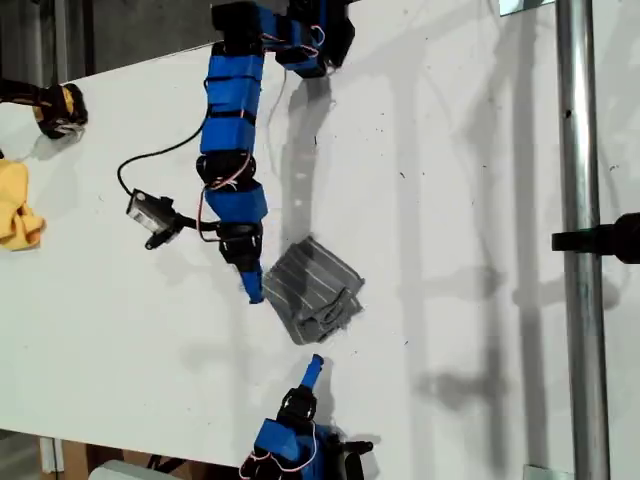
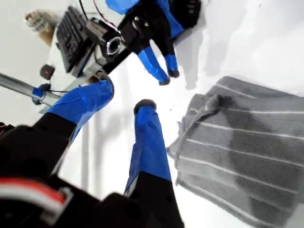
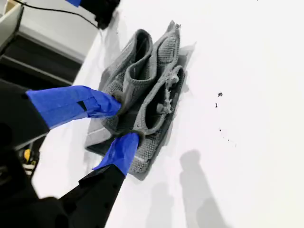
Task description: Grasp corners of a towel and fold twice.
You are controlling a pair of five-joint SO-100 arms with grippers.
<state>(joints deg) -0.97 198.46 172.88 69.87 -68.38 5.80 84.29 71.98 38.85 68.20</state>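
**Three cameras, one shared towel**

Exterior view: high above the white table, looking almost straight down, far enough back to take in both arms. First wrist view: low and close behind my first gripper, facing across the table. Second wrist view: equally close behind my second gripper. Common to all three: the towel.

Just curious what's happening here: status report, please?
My first tool open, empty, beside the dark grey white-striped folded towel. My second tool open, tips at that towel's edge. Towel bunched, untidy. Nothing in the way.

Towel mid-table, between two hands; yellow cloth at exterior view's left edge.
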